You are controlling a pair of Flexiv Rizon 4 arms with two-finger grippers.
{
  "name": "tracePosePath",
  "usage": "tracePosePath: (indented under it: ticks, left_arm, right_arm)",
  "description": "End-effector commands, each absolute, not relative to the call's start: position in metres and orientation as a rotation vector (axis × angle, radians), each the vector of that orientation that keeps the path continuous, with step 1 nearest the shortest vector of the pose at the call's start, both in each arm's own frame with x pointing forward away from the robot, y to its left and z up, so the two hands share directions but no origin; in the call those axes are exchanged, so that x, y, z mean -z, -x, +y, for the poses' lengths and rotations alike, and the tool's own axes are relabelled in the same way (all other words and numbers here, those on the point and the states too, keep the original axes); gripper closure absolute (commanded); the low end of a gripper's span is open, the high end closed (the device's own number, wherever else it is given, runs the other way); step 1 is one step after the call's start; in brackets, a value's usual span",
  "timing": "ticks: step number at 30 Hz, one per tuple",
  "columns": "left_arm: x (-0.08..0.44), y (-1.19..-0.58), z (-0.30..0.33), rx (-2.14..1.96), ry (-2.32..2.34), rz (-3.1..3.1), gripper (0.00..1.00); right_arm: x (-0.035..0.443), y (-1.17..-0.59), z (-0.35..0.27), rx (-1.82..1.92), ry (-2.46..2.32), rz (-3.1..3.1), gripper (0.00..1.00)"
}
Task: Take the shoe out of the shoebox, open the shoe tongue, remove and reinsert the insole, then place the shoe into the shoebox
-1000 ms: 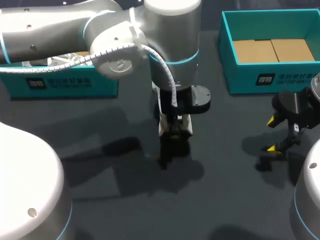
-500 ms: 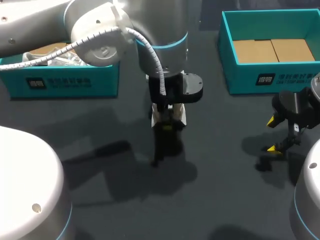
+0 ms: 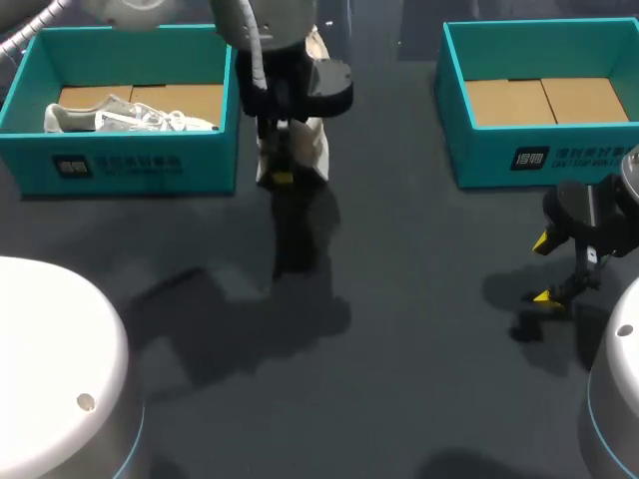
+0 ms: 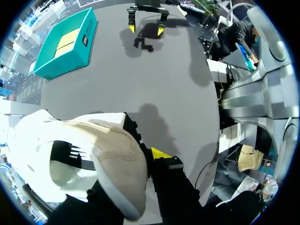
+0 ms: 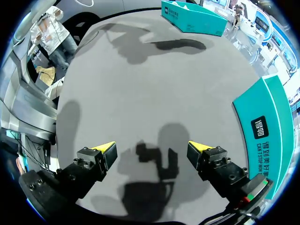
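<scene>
head view: the left shoebox (image 3: pixel 130 165) holds a second shoe (image 3: pixel 130 118). just right of that box, the left gripper (image 3: pixel 283 178) hangs above the table (image 3: pixel 399 349), clamped on the white shoe (image 3: pixel 312 150). farther right sits the right shoebox (image 3: pixel 529 160), its cardboard floor bare. near it, the right gripper (image 3: pixel 544 269) hovers with fingers spread.

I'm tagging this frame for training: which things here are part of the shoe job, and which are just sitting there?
In use: white shoe, held by the left gripper; probably the left shoebox beside it.
Idle: second shoe lying in that box; right shoebox, empty; right gripper, open, holding nothing.
</scene>
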State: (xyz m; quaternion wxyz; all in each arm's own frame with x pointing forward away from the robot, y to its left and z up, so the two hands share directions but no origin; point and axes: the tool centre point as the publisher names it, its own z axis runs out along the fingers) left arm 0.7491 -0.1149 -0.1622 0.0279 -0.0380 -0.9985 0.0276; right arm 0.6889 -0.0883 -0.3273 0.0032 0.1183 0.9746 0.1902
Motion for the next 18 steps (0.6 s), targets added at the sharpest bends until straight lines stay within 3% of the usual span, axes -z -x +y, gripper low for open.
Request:
tracePosePath:
  ticks: [1,18]
  left_arm:
    - [0.144,-0.772,-0.059,-0.141,0.111,-3.082,1.0]
    - [0.127,-0.848,0.072,-0.17,0.06,-3.089,1.0]
  right_arm:
    - [0.327,-0.687,-0.088,-0.593,-0.371,3.053,0.0]
    - [0.327,-0.687,-0.088,-0.593,-0.371,3.053,0.0]
